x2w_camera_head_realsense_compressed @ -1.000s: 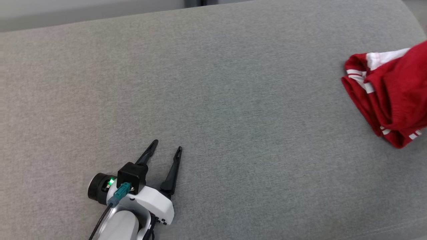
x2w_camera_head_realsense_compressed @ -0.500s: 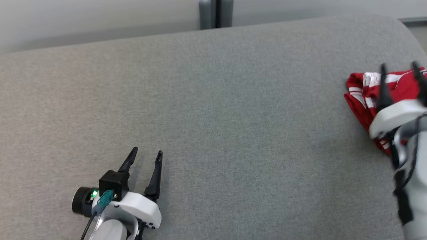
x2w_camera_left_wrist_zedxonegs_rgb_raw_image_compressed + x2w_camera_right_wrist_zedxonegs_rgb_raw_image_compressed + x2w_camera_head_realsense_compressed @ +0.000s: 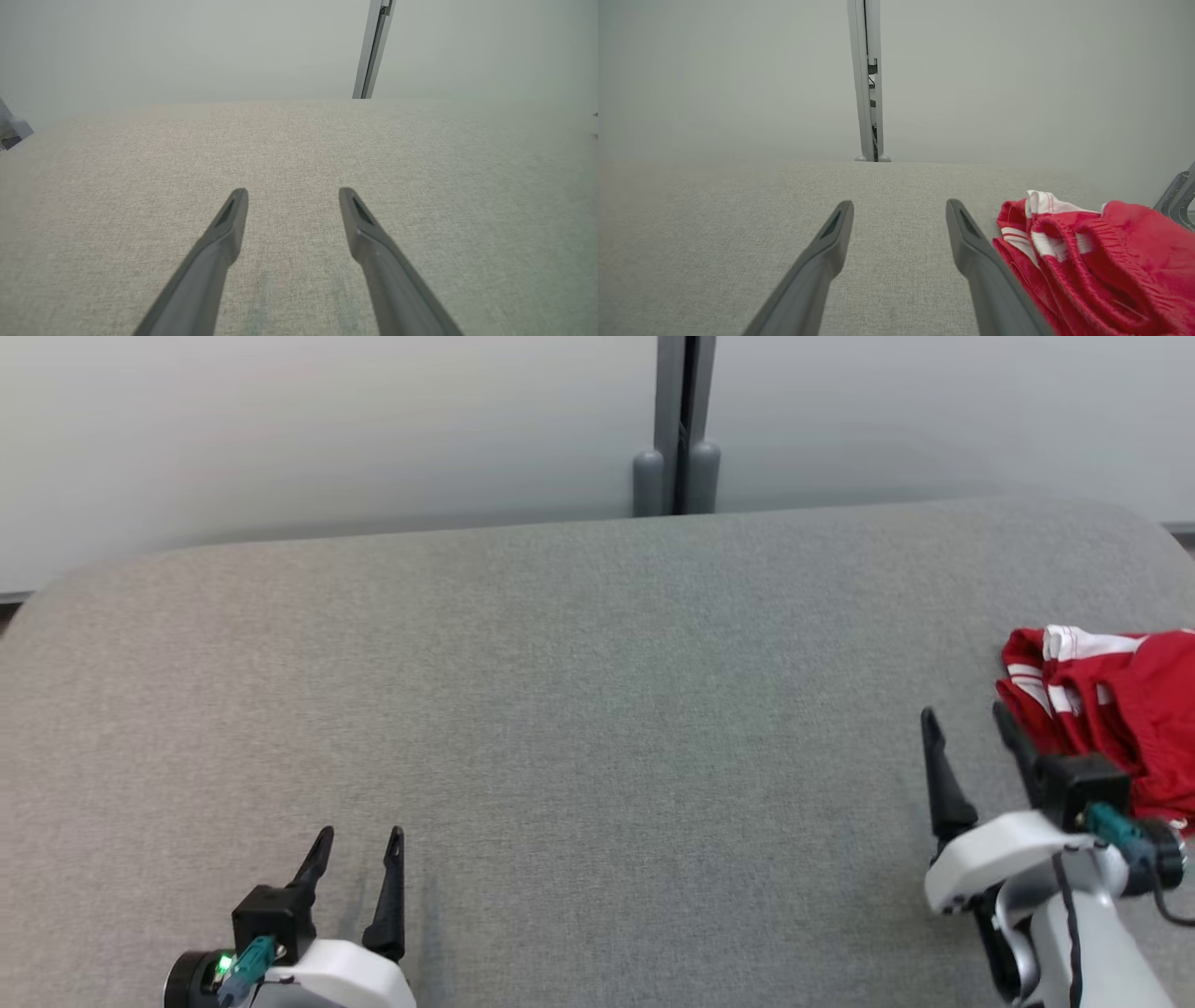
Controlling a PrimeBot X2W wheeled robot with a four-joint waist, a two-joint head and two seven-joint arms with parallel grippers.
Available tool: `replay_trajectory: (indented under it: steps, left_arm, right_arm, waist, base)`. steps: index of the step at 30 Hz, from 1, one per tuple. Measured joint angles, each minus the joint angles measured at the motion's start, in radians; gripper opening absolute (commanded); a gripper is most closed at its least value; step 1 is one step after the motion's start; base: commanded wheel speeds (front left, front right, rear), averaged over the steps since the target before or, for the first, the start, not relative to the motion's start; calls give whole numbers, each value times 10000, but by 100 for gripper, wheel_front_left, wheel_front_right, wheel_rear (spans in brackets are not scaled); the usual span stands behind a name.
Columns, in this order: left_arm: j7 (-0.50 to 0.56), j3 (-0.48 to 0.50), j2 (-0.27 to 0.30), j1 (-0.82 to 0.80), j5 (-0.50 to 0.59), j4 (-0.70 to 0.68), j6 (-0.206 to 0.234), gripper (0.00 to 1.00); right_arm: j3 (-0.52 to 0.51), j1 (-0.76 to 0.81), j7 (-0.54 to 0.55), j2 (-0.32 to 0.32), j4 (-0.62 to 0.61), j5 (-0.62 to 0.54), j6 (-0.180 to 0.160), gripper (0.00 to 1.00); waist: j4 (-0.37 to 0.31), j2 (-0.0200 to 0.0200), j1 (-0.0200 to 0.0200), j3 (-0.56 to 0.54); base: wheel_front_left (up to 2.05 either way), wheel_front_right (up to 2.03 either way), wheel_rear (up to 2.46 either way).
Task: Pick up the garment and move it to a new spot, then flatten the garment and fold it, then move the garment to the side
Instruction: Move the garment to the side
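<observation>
The garment (image 3: 1111,709) is red with white stripes and lies folded in a layered bundle at the right edge of the grey fabric surface (image 3: 597,709). In the right wrist view the garment (image 3: 1101,266) sits just right of the fingers. My right gripper (image 3: 966,723) stands open beside the bundle's left side, nothing between its fingers. Its own camera shows the right gripper (image 3: 900,210) over bare fabric. My left gripper (image 3: 359,840) is open at the lower left, far from the garment. From its wrist camera the left gripper (image 3: 293,196) points across empty fabric.
A pale wall with a grey vertical post (image 3: 677,429) runs behind the surface's far edge. The surface's rounded corners show at the far left and far right. A grey metal frame piece (image 3: 1178,193) stands beyond the garment.
The camera has tilted up, bringing the wall into view. My right gripper let go of the garment and drew back to its left; the garment now rests on the surface.
</observation>
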Motion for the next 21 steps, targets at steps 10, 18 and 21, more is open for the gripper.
replay_trajectory:
  steps: [10,18,21]
  left_arm:
    - [-2,493,8,500,-50,19,176,100]
    - [-2,742,2,655,-61,-12,222,100]
    - [-2,819,2,661,-117,-15,222,100]
  right_arm:
    - [604,1104,0,38,-456,1174,0,100]
    - [719,1536,2,35,-466,1375,-2,100]
    - [788,1669,2,35,-451,1538,0,100]
  waist:
    - [360,0,0,-661]
    - [359,0,0,-925]
    - [339,-1,0,-971]
  base:
    - [0,0,0]
    - [0,0,0]
    - [0,0,0]
